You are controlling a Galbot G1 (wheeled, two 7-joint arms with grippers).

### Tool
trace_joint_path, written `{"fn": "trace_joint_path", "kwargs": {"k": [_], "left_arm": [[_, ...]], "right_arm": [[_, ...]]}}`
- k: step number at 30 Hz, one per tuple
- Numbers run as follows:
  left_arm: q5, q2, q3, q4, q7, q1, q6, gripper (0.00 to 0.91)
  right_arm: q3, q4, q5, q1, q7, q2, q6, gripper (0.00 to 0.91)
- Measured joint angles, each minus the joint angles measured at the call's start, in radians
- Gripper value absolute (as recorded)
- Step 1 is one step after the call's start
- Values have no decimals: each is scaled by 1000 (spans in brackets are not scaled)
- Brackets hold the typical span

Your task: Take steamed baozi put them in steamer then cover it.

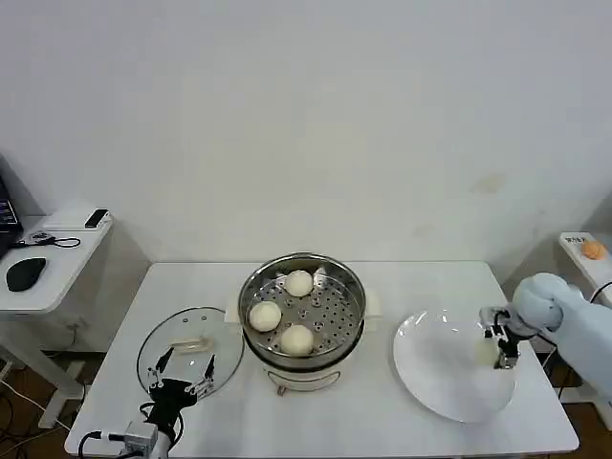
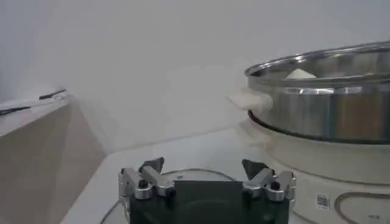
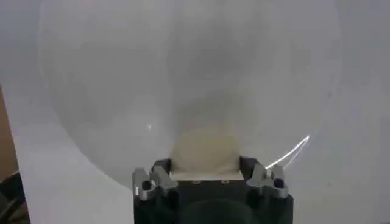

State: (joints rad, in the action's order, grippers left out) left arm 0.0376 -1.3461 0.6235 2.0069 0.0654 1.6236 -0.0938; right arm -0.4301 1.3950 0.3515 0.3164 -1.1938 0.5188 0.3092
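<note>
A baozi point(image 3: 204, 149) between right tool point(image 3: 206, 170) fingers, on plate point(image 1: 430, 368).

A rounded white right arm point(image 1: 564, 320) is seen; both pincers are built black, with silver screwed finger brackets.

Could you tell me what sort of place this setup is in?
Probably a lab or test room, not a kitchen: a plain white table against a bare wall, and a side desk holding a computer mouse.
</note>
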Motion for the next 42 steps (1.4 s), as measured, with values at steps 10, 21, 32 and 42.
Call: {"fn": "trace_joint_path", "kwargs": {"k": [10,21,32,42], "left_arm": [[1,2,4,10,0,-3,0,907],[8,-1,15,37,0,9,8,907],[10,-18,23,75,-2,16,12,907],[18,-26,29,84,-7,18,19,907]], "right_arm": [[-96,132,-222,-204,1,32,79,756],[-280,125,-504,-530,26,238,171,756],[-438,-12,-630,-702,55,504,216,756],[-563,-91,-634,-730,45,629,219,756]]}}
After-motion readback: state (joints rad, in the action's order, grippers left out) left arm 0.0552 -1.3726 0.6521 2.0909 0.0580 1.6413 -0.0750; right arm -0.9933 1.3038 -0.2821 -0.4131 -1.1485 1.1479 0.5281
